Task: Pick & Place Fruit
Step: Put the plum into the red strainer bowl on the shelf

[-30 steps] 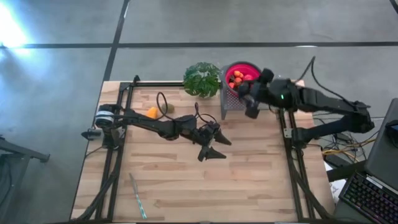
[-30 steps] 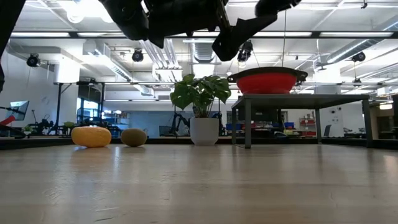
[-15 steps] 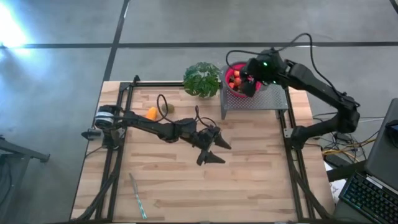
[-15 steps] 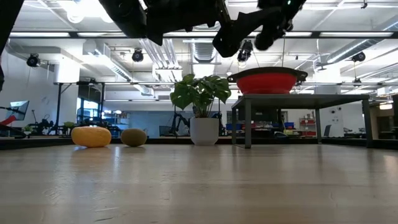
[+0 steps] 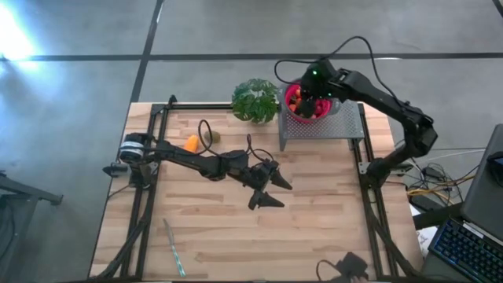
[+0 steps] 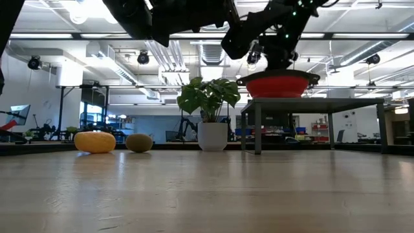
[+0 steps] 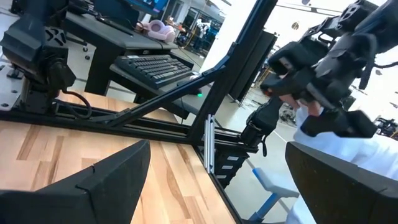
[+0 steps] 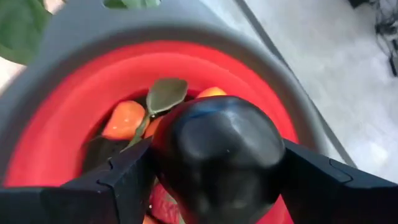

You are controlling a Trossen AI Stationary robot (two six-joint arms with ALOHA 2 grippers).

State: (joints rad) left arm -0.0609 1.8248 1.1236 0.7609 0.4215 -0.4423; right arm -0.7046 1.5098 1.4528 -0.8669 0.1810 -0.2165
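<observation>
My right gripper [image 5: 312,96] is over the red bowl [image 5: 292,88] on the grey stand [image 5: 338,126] at the table's far right, shut on a dark round fruit [image 8: 217,143]. Orange and red fruits [image 8: 124,119] lie in the bowl beneath it. On the wood at the far left, a yellow-orange fruit [image 5: 191,143] and a kiwi [image 5: 212,137] rest side by side. My left gripper [image 5: 269,191] hovers open over the middle of the table, with nothing between its fingers [image 7: 106,180]. My right gripper pinches the dark round fruit between its two fingers, which sit on the fruit's opposite sides [image 8: 163,155]. The fingers slant down from above and from the table's right. The fruit hangs over the bowl's inside, above the fruits lying there.
A leafy green plant [image 5: 255,100] in a white pot stands just left of the stand. A thin pale stick [image 5: 174,248] lies near the front left edge. Black frame rails [image 5: 149,196] run along both table sides. Bare wood lies at the middle and front.
My right gripper has swung toward the table's far edge until it is over the red bowl, tipping further downward as it went. My left arm has kept still.
</observation>
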